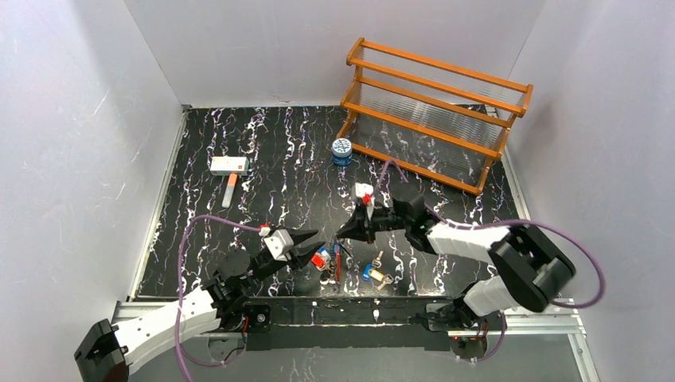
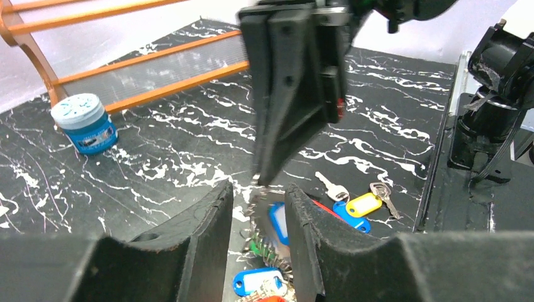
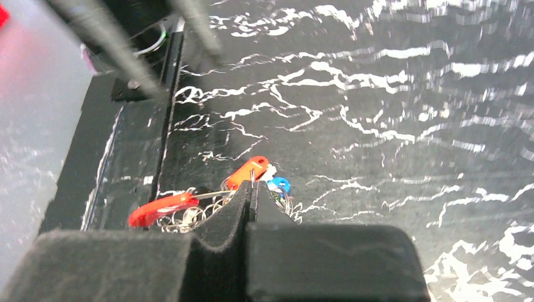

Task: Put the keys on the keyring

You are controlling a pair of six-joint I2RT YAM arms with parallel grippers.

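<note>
My right gripper is shut on the thin silvery keyring and holds it above the table; a bit of wire sticks out past its fingertips. Tagged keys hang in a bunch on the ring: red tags, a blue one, and a blue tag and green head in the left wrist view. My left gripper is open beside this bunch. A silver key and yellow-tagged and blue-tagged keys lie loose to the right.
A small blue-and-white tin stands before an orange wooden rack at the back right. A white block with an orange handle lies at the back left. The black base rail runs along the near edge.
</note>
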